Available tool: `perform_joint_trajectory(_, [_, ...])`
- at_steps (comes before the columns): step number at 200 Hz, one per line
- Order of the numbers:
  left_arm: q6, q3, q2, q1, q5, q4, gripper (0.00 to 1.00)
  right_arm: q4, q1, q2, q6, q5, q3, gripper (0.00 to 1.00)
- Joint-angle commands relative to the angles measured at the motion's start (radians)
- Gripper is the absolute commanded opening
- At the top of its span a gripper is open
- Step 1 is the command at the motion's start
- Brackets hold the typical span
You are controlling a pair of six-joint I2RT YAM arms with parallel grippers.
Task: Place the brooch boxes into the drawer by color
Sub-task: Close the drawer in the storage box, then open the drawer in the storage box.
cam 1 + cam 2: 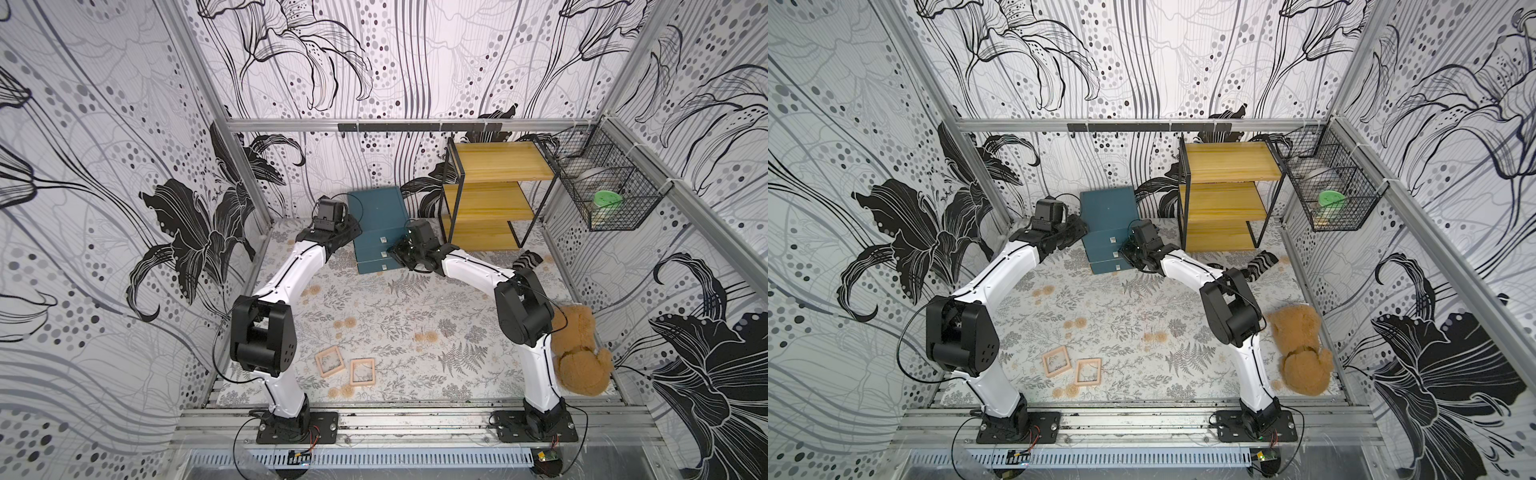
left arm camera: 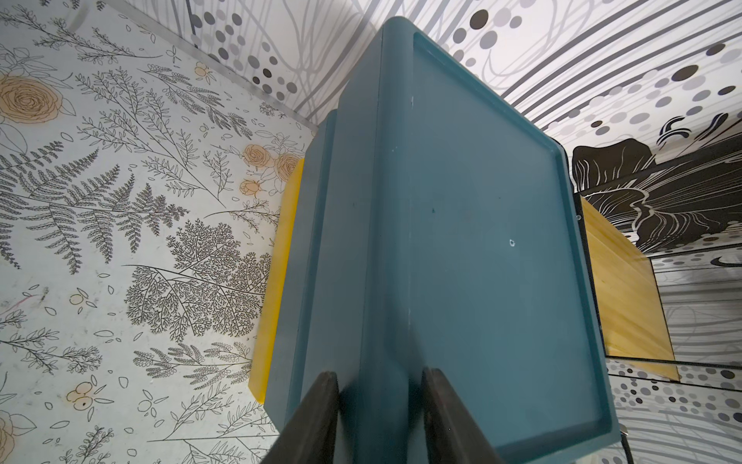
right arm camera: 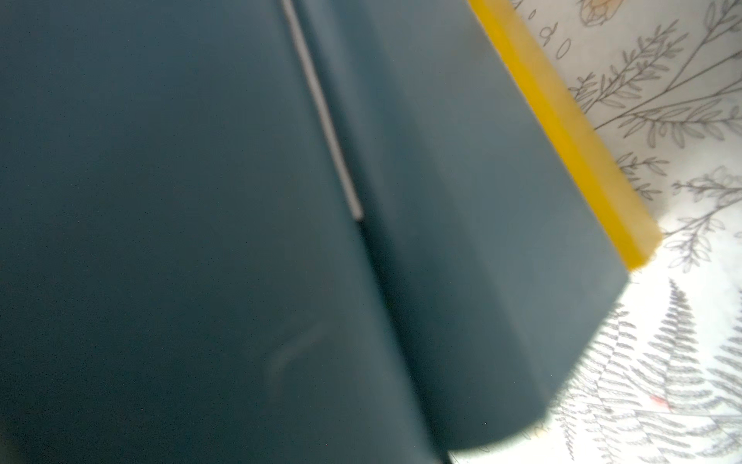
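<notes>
Drawer (image 1: 376,208), a teal three-tier chest, stands at the far side of the table (image 1: 374,316), just beside the shelf (image 1: 494,195). Left gripper (image 2: 379,375) sits at the chest's upper edge, its jaws clamped across that edge with one finger on each face. The likely purpose is to brace the chest so that it does not slide while a tier is worked. Right gripper (image 1: 395,253) is close against the front by the middle tier. Its wrist view shows blurred teal and no fingers, so whether its jaws are apart or together cannot be told. Tan boxes (image 1: 329,362), a pair lying flat just beside each other, rest near the table's front, well apart from the drawer and not yet stowed. No yellow or grey box lies on the open table, so those colours are probably done. Yellow strip (image 2: 277,281) runs along the chest's lower edge in both wrist views. It may be a box's rim, but that is unconfirmed. Knobs (image 1: 383,240), small and white, mark each tier. No writing is legible.
</notes>
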Motion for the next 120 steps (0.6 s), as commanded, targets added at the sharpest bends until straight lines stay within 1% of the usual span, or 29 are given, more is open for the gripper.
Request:
perform_joint_trajectory(1, [0.001,-0.024,-0.008,0.0,0.005,-0.057,0.39,0.08,0.006,-0.072,0.007,0.015,-0.045,0.22])
perform_joint_trajectory(24, [0.003,-0.018,-0.007,0.001,0.006,-0.058,0.39,0.119,0.008,-0.15,0.008,0.006,-0.167,0.26])
perform_joint_trajectory(40, [0.005,-0.013,-0.006,0.0,0.009,-0.059,0.39,0.166,0.007,-0.201,0.018,-0.013,-0.268,0.32])
perform_joint_trajectory(71, [0.006,0.003,-0.001,0.001,0.012,-0.062,0.39,0.27,0.008,-0.219,0.033,-0.071,-0.403,0.4])
perform_joint_trajectory(88, [0.007,0.012,0.004,0.0,0.013,-0.067,0.39,0.311,0.008,-0.2,0.041,-0.093,-0.425,0.44])
perform_joint_trajectory(120, [0.009,0.02,0.008,0.0,0.016,-0.071,0.39,0.385,0.007,-0.147,0.07,-0.12,-0.43,0.45])
